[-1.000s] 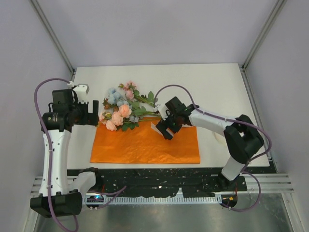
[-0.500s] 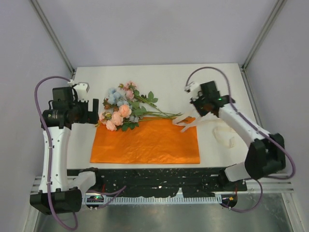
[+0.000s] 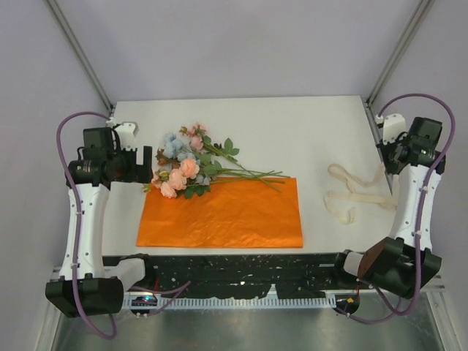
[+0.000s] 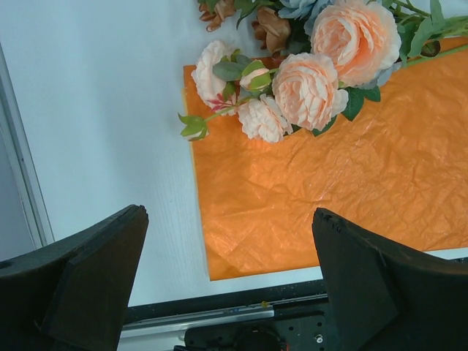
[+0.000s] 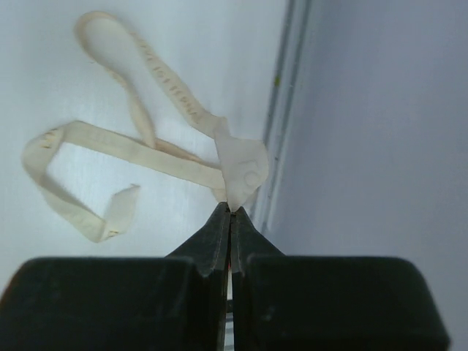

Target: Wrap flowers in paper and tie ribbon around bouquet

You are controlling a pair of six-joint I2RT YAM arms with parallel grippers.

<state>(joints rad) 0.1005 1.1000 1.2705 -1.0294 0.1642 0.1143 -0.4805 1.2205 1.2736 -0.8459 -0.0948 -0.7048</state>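
One ribbon [image 3: 355, 194] lies looped at the right of the tabletop [image 3: 292, 124], one end pinched in the closed right hand [image 5: 230, 213] at the far right edge. It looks limp, light and slippery, so grip it flat near an end. One bunch of flowers [image 3: 186, 164] lies left of centre, its stems along the top edge of the single paper [image 3: 219, 216], which looks thin, crinkly and easily torn. The left hand [image 4: 225, 219] gapes wide and empty above the paper's left edge.

Left wrist view: flowers [image 4: 311, 88] cut top, paper [image 4: 329, 197] right.
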